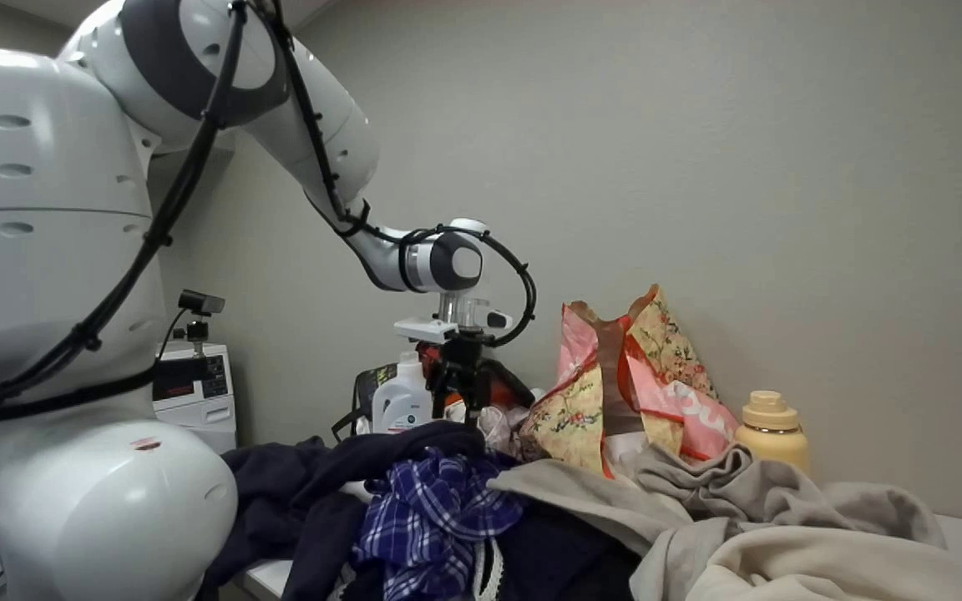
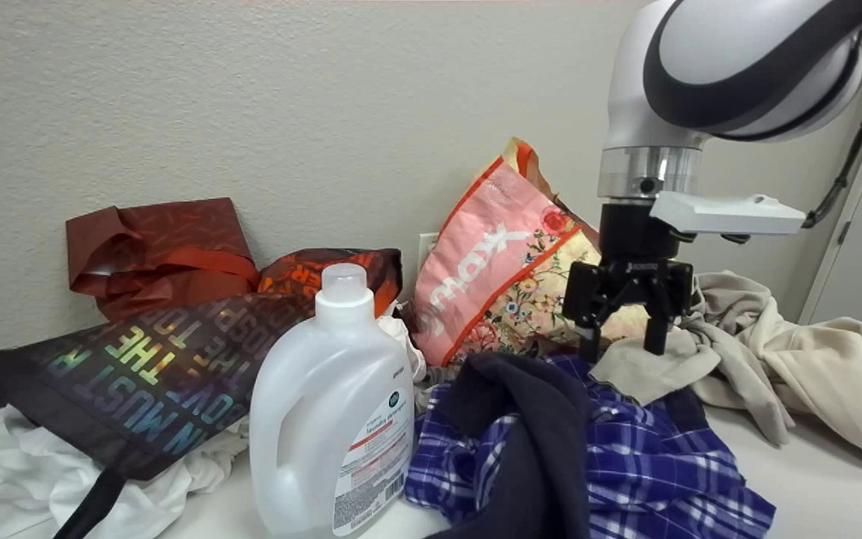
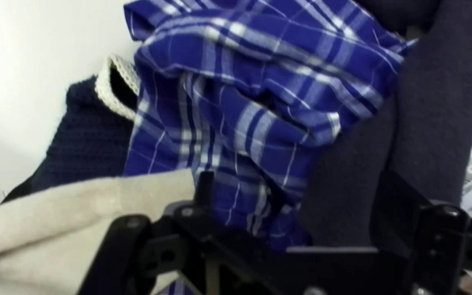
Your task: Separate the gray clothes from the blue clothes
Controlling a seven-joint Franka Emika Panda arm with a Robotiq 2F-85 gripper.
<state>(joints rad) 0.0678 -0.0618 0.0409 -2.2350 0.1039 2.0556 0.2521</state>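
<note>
In an exterior view, a limp black tote with rainbow lettering [image 2: 169, 374] lies at far left over rumpled white cloth [image 2: 12, 464]. Next stands a translucent white plastic detergent jug [image 2: 311, 419]. Just right of it, a soft dark navy garment [image 2: 543, 449] drapes across a blue-and-white plaid shirt [image 2: 655, 464], with a pink-and-floral pointed shopping bag [image 2: 468, 284] behind. Over the shirt, the black two-fingered gripper [image 2: 622, 352] points down, jaws spread wide (plaid and navy folds show between them in the wrist view). Rightmost, bulky pale grayish-beige garments [image 2: 835, 367] lie heaped, one edge overlapping the shirt.
</note>
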